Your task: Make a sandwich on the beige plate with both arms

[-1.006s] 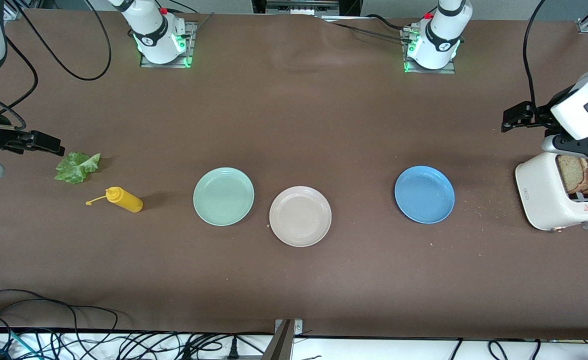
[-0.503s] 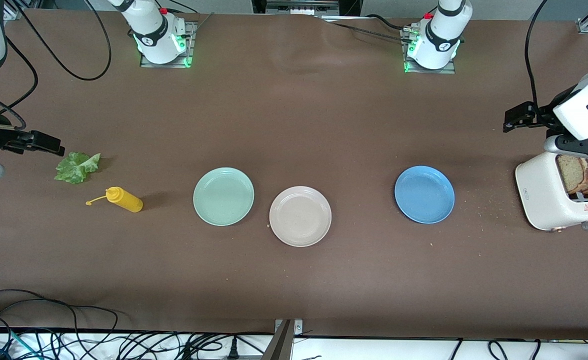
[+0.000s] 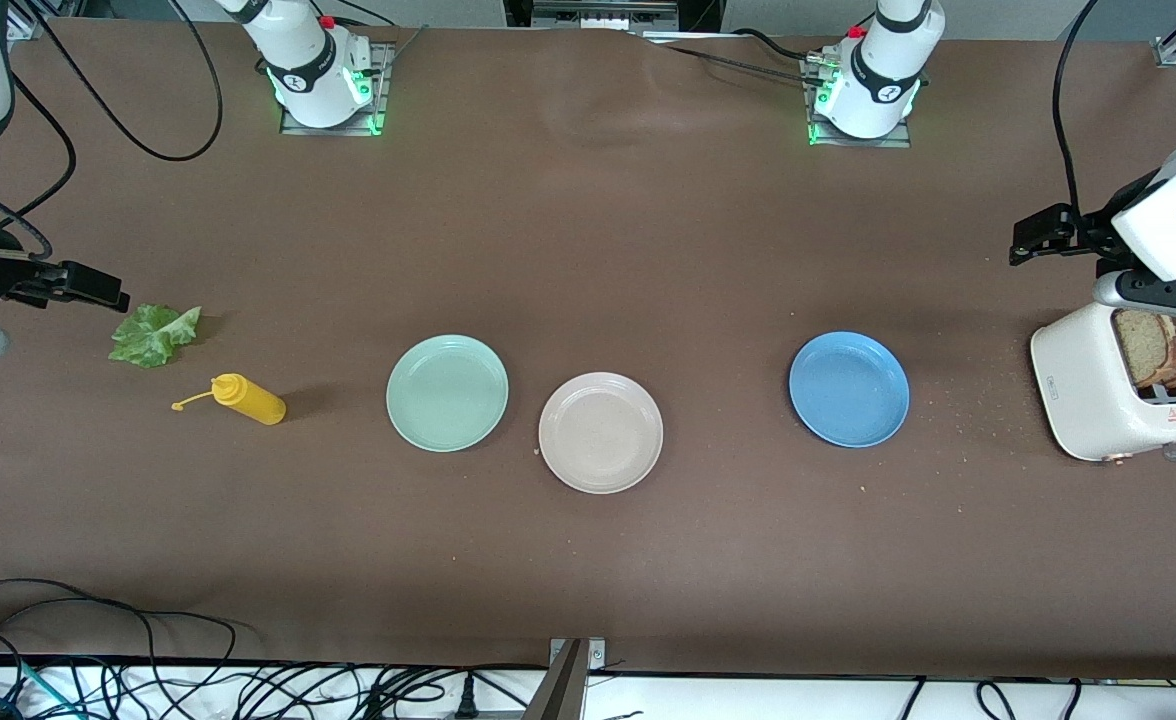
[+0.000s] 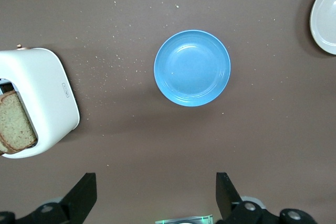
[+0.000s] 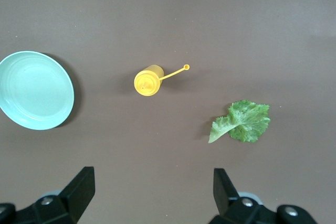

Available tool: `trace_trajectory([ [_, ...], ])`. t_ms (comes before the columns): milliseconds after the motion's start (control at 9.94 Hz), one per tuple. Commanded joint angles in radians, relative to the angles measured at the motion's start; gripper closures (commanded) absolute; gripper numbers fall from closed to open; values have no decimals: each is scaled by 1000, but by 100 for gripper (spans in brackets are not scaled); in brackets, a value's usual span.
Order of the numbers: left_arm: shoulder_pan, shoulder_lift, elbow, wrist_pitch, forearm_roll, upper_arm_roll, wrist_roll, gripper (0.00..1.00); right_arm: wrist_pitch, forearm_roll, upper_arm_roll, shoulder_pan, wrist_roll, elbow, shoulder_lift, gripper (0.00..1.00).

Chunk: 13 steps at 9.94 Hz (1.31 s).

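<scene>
Covering the table (image 3: 588,250), brown matting carries crumbs; left gripper (image 4: 156,195) and right gripper (image 5: 152,192) gape wide.

Three plates sit mid-desk: the beige plate (image 3: 600,432) nearest the front camera, the mint plate (image 3: 447,392) just beside it toward the right arm's end, the blue plate (image 3: 848,389) toward the left arm's. Lettuce (image 3: 154,333) and a bottle (image 3: 247,398) lie near the right arm's edge of the desk (image 3: 588,250). The toaster (image 3: 1098,395), bread slices (image 3: 1160,346) in it, stands at the left arm's edge.

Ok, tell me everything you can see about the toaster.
The toaster is a white, glossy, rounded box standing on the brown table at the left arm's end, beside the blue plate. Brown bread slices stick up out of its top slots. Crumbs lie scattered around it. No fingers touch it.
</scene>
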Motion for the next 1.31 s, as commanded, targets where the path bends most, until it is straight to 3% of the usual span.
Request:
trace_trajectory([
  [0,-1,-6,0,-6,33,1,-6,0,1,13,6,-6,0,-9,-14,0],
  [1208,24,-8,1,-6,36,13,5,0,0,13,6,-6,1,-9,-14,0],
])
